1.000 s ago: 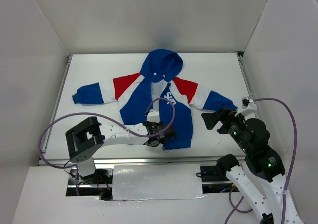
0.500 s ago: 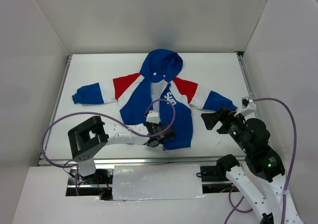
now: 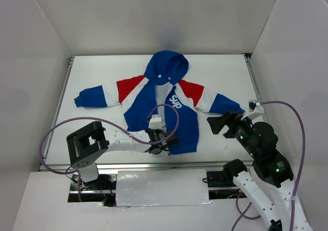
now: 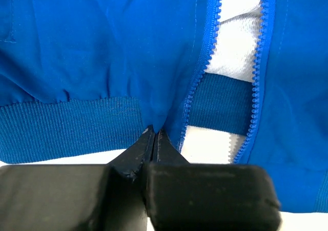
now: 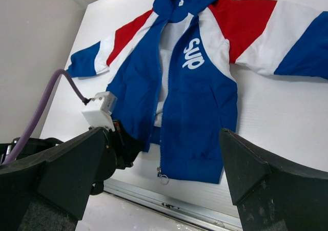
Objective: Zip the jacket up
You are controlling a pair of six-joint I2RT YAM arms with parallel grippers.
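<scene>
Jacket [image 3: 138, 108] flat, zipper [image 4: 197, 87] runs hem [image 4: 66, 128] to hood [image 3: 166, 64], straight away from arms. Left gripper [image 4: 155, 133] pinched shut on hem beside zipper; right gripper [image 5: 164, 136] wide open, empty, off right.

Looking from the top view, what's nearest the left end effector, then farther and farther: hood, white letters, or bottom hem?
1. bottom hem, near edge, right at it.
2. white letters, on the chest.
3. hood, far end.

You get bright, even overhead light: the white table [image 3: 102, 72] nearly blows out, and shadows under the jacket [image 3: 138, 113] are soft. Your left wrist view is crisp on fabric; the left gripper [image 4: 154, 134] looks perhaps slightly blurred
</scene>
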